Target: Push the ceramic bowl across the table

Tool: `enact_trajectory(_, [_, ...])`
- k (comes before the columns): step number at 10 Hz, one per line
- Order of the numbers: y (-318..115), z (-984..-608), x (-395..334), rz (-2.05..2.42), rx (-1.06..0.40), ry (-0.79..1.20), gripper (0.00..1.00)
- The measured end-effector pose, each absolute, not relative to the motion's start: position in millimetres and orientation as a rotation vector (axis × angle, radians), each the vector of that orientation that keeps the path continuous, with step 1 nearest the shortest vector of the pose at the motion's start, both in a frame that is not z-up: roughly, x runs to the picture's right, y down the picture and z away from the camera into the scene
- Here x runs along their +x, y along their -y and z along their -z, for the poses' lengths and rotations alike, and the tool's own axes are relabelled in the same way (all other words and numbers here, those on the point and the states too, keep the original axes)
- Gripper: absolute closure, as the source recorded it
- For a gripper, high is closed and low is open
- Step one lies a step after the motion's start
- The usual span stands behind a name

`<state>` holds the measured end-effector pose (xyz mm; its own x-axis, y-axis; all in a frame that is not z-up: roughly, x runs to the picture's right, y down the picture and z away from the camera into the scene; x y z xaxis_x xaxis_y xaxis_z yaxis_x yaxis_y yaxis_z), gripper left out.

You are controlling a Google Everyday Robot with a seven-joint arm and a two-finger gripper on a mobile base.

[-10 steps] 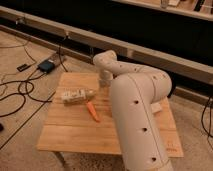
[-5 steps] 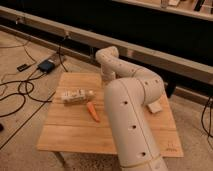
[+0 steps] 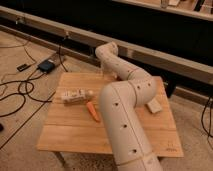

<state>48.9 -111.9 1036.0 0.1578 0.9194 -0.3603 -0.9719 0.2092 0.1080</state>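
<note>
1. Floor, far left: loose black cables [image 3: 20, 95], and a small dark box [image 3: 46, 66] near the table's far-left corner.
2. Table [image 3: 65, 135] (pale wooden planks): on the left half lies a pale, clear-looking packet or bottle [image 3: 75, 95] on its side. Just right of it, apart from it, lies a short orange item [image 3: 92, 111] that I cannot identify.
3. Centre: the white arm [image 3: 125, 120] rises from the near edge, bends at an elbow over the table's right half, and reaches back and left toward the far edge. The gripper [image 3: 104, 67] sits at that far end, low over the middle of the table's far edge. The arm's own links mostly cover it, and I cannot tell how the jaws stand.
4. Right of the arm: a small pale block [image 3: 154, 105] rests on the table, close to the elbow.
5. The bowl does not show anywhere on the visible tabletop. It may sit behind the arm or near the gripper (a guess only).
6. Progress, as a judgement: no contact with the bowl can be confirmed, so nothing shows the push as done. What is left: place the gripper against the bowl's side and slide the bowl across the planks, steering clear of the packet and the orange item.
</note>
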Motion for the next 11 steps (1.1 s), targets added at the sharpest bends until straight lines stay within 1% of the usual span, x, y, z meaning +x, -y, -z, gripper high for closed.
enact_trajectory(2, [146, -1037, 60, -1.331, 0.052, -0.374, 0.35])
enact_trajectory(4, [157, -1025, 56, -1.334, 0.179, -0.369, 0.35])
enact_trajectory(7, [151, -1002, 46, -1.350, 0.244, -0.363, 0.35])
enact_trajectory(11, [150, -1000, 44, -1.353, 0.249, -0.360, 0.35])
